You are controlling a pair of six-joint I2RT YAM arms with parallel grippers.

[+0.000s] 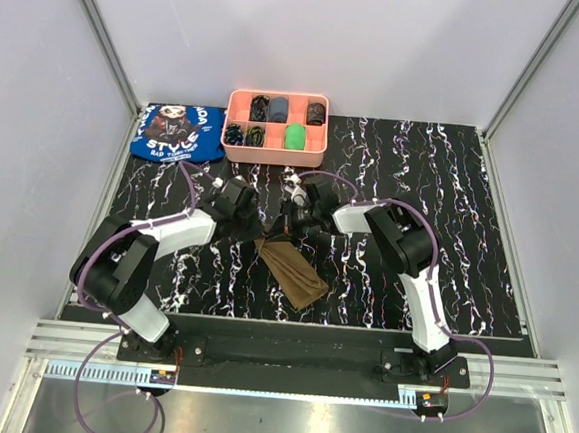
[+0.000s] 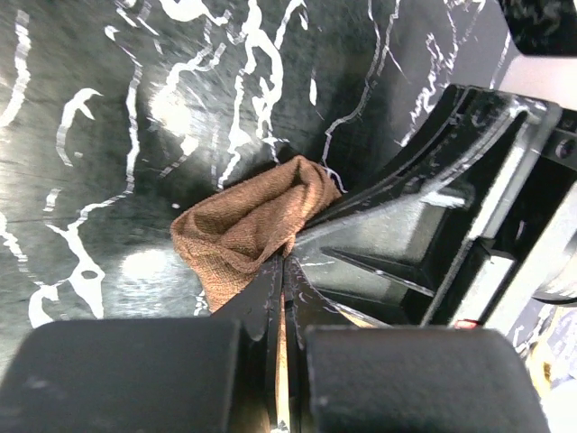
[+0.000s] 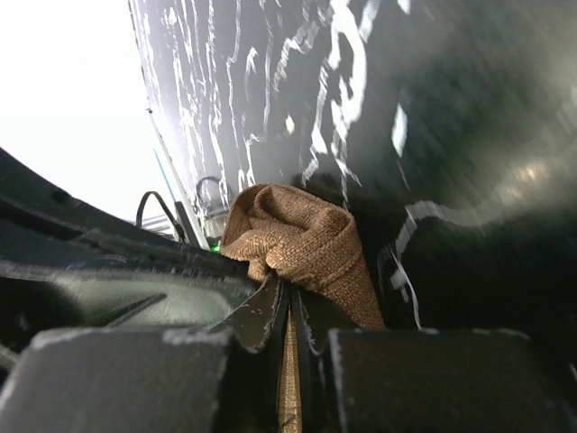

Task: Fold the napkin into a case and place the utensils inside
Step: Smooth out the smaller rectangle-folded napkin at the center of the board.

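Napkin, top view: the napkin (image 1: 295, 273) lies as a narrow folded strip near the middle of the table (image 1: 450, 219). It runs from an 11 o'clock end to a 5 o'clock end, and the 11 o'clock end sits between the two grippers.
Left gripper, top view: the left gripper (image 1: 259, 231) reaches in from 9 o'clock and meets that end of the strip.
Right gripper, top view: the right gripper (image 1: 284, 231) reaches in from 2 o'clock, just beside the left one.
Tray, top view: the pink tray (image 1: 274, 156) sits at the table's 12 o'clock edge, well apart from the napkin, with small dark and green items in its compartments.
Blue cloth, top view: the blue cloth (image 1: 179, 133) lies just beside the tray at its 9 o'clock.
Grip, left wrist view: the left gripper (image 2: 282, 268) is clenched, jaws pressed together on a bunched corner of the napkin (image 2: 248, 225), which bulges toward 11 o'clock.
Neighbour, left wrist view: the right gripper's fingers (image 2: 388, 239) come in from 3 o'clock and touch the same bunch.
Grip, right wrist view: the right gripper (image 3: 290, 290) is clenched on the napkin (image 3: 302, 239), with tan cloth showing in the slit between the jaws. The fold bulges toward 12 o'clock.
Neighbour, right wrist view: the left gripper's fingers (image 3: 108, 253) show dark at 9 o'clock, reaching the cloth.
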